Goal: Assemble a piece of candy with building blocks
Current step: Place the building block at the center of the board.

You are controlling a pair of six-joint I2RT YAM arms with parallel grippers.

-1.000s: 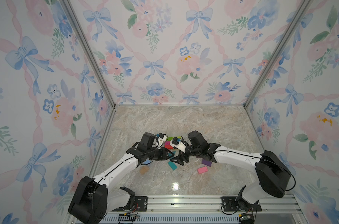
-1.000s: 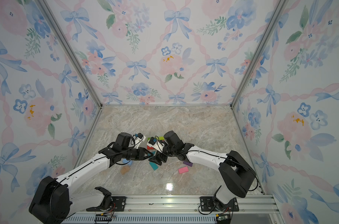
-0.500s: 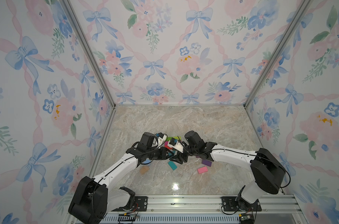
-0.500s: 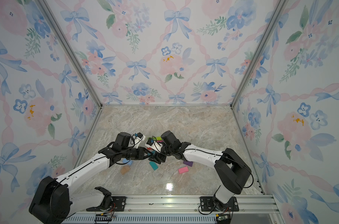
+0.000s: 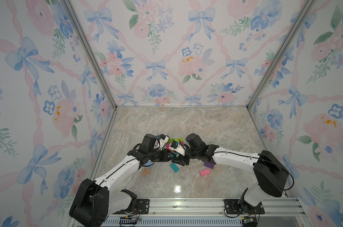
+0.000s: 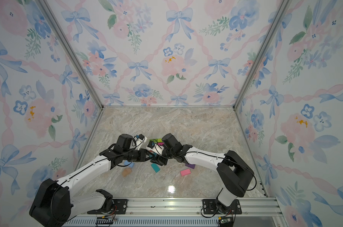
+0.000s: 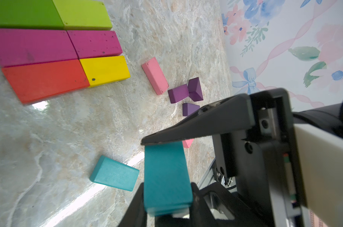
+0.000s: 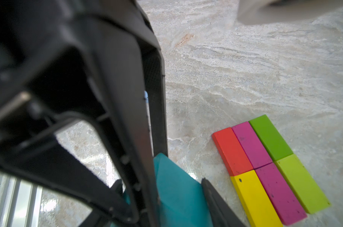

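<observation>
Left wrist view: I am clamping the teal block (image 7: 164, 173) in my left gripper (image 7: 166, 198) above the bench's front middle, my right gripper (image 5: 179, 161) straddling it, grip unclear, seemingly a handover needing a firm right hold before I let go.

Building blocks (image 7: 94, 44) on marble tabletop (image 5: 186, 125)

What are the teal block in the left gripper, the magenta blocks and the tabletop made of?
The teal block: probably wood, stained matte; faint grain lines show through the colour. The magenta blocks: likely the same, matte paint with dark specks and scuffs. The tabletop: marble-veined and glossy, with bright reflections; real stone or printed laminate, cannot tell.
</observation>
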